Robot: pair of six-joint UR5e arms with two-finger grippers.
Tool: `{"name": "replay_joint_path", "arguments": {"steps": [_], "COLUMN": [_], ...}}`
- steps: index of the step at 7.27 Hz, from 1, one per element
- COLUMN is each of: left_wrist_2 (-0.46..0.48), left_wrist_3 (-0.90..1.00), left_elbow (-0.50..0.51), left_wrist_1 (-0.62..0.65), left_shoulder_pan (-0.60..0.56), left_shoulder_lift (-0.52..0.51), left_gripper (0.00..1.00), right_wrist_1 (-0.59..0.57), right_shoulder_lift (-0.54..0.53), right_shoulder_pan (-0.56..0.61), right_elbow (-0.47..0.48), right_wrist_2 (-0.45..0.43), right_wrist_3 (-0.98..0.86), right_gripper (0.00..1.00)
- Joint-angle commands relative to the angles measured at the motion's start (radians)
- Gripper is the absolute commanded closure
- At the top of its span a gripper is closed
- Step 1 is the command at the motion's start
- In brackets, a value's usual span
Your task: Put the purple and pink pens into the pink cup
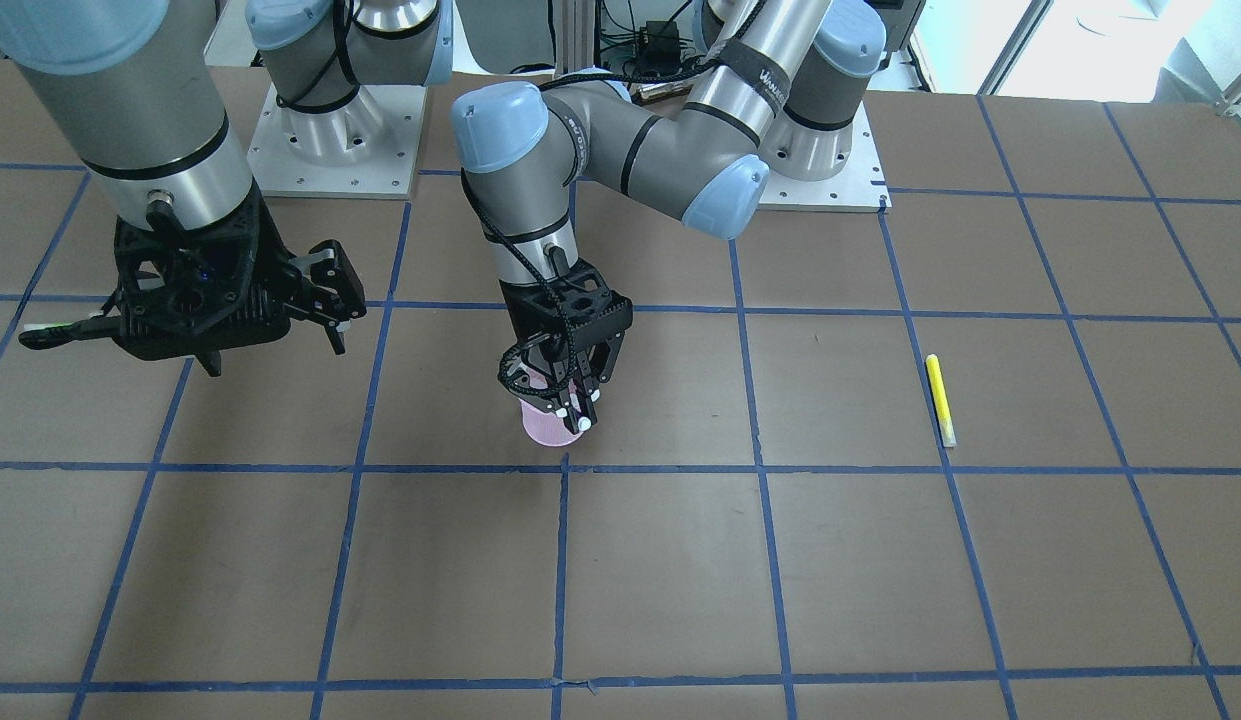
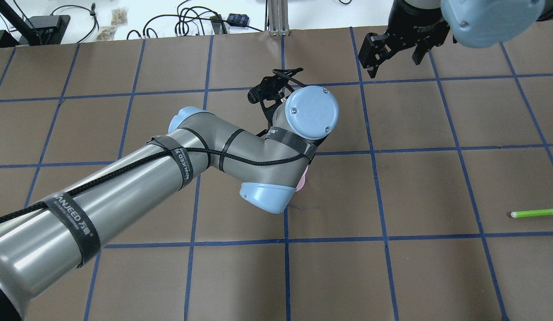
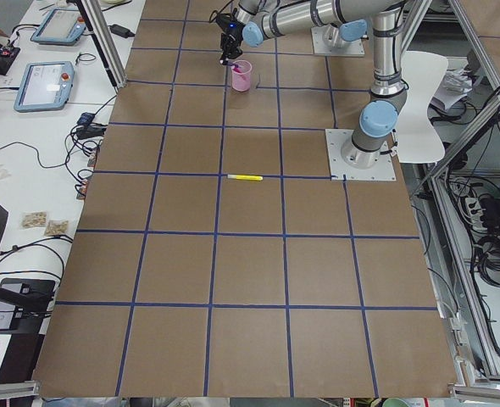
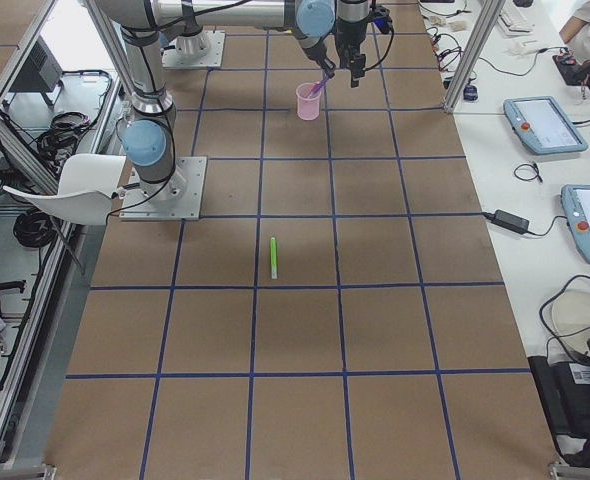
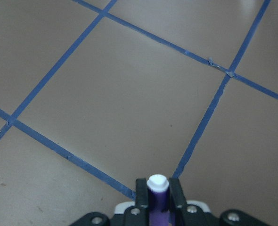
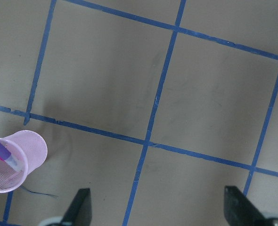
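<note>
My left fingers (image 1: pixel 577 412) gripped purple pen (image 5: pixel 158 197), tip inside pink cup (image 6: pixel 37 148); right fingers (image 1: pixel 338 305) gaped, empty. Next, I judged: release, then straight lift clear.

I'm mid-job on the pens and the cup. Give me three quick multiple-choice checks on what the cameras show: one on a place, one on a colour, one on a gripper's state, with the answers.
1. Where does the pink mesh cup stand?
A) just below the left gripper
B) beside the right arm's base
C) at the table's edge

2. What colour is the pen in the left gripper?
A) yellow-green
B) black
C) purple

3. The right gripper is:
A) shut on a pen
B) open
C) shut on the cup

Answers:
1. A: the front-facing view shows the cup under that gripper.
2. C: the left wrist view shows a purple pen, white-ended, between the fingers.
3. B: its own wrist view shows the fingers wide apart with nothing between them.
</note>
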Motion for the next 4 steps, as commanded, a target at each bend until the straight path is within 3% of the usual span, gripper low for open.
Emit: {"name": "replay_joint_path", "arguments": {"steps": [1,2,4], "left_wrist_2": [0.0,-0.002,-0.005], "left_wrist_3": [-0.04,-0.04,-0.017], "left_elbow": [-0.001,0.0,0.014], "left_wrist_1": [0.0,0.002,-0.004], "left_shoulder_pan": [-0.006,-0.006,-0.002], "left_shoulder_lift": [0.0,0.001,0.029], "left_gripper": [0.17,0.0,0.0], "right_wrist_1": [-0.001,-0.004,0.0], "right_shoulder_lift": [0.0,0.0,0.0], "right_shoulder_pan": [0.0,0.0,-0.019], "right_elbow": [0.0,0.0,0.0], "right_wrist_2": [-0.003,-0.009,-0.008], "right_wrist_3": [0.0,-0.015,-0.009], "right_gripper": [0.0,0.0,0.0]}}
